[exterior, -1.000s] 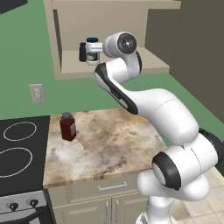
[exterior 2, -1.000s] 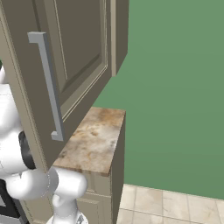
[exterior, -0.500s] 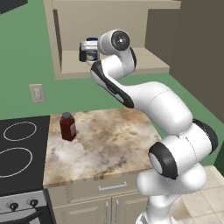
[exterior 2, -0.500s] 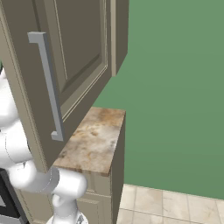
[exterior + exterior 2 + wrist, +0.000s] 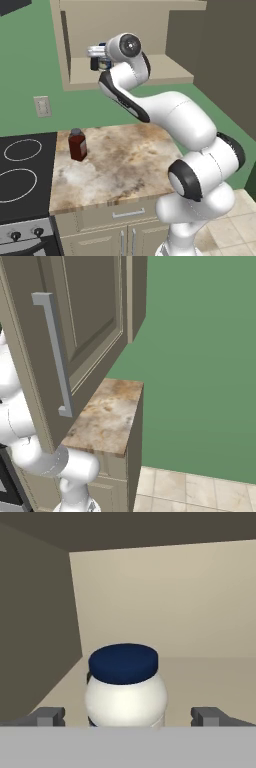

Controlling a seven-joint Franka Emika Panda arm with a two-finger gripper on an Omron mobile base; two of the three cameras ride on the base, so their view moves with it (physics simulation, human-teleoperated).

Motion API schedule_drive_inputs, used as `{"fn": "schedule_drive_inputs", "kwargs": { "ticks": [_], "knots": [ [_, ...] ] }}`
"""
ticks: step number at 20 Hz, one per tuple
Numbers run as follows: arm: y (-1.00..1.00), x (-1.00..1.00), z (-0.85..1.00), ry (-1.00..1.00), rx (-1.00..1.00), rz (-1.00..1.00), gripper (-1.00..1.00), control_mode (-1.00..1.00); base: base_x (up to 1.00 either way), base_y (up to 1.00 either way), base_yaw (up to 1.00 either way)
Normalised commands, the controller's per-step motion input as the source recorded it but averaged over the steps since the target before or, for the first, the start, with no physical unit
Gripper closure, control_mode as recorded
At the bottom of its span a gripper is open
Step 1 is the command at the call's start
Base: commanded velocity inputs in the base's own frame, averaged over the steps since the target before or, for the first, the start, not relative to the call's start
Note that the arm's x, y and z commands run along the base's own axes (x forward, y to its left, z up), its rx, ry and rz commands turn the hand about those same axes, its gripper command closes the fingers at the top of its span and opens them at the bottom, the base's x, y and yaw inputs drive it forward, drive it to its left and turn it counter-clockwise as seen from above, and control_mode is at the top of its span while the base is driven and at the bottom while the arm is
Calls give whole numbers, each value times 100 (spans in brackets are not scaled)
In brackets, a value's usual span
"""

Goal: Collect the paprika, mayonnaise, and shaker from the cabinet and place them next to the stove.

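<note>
cabinet (image 5: 125,75) shelf board, beige, carries the mayonnaise (image 5: 125,687) jar upright near its left wall, while the mottled stone counter (image 5: 125,165) below carries the paprika (image 5: 77,144) bottle upright at its left end, just beside the stove (image 5: 22,175).

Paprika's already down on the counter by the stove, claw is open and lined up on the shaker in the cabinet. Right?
Not the shaker. The hand view shows the open claw lined up on the mayonnaise, the white jar with a blue lid, in the cabinet. The paprika does stand on the counter by the stove.
</note>
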Motion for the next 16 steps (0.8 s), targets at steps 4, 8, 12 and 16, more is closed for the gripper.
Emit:
{"fn": "schedule_drive_inputs", "kwargs": {
  "ticks": [4,8,12,16],
  "knots": [
    [0,12,4,0,0,0,-100,-100,0,0,0],
    [0,18,1,0,0,0,-100,-100,0,0,0],
    [0,16,0,0,0,0,-100,-100,0,0,0],
    [0,15,0,0,0,0,-100,-100,0,0,0]
  ]
}}
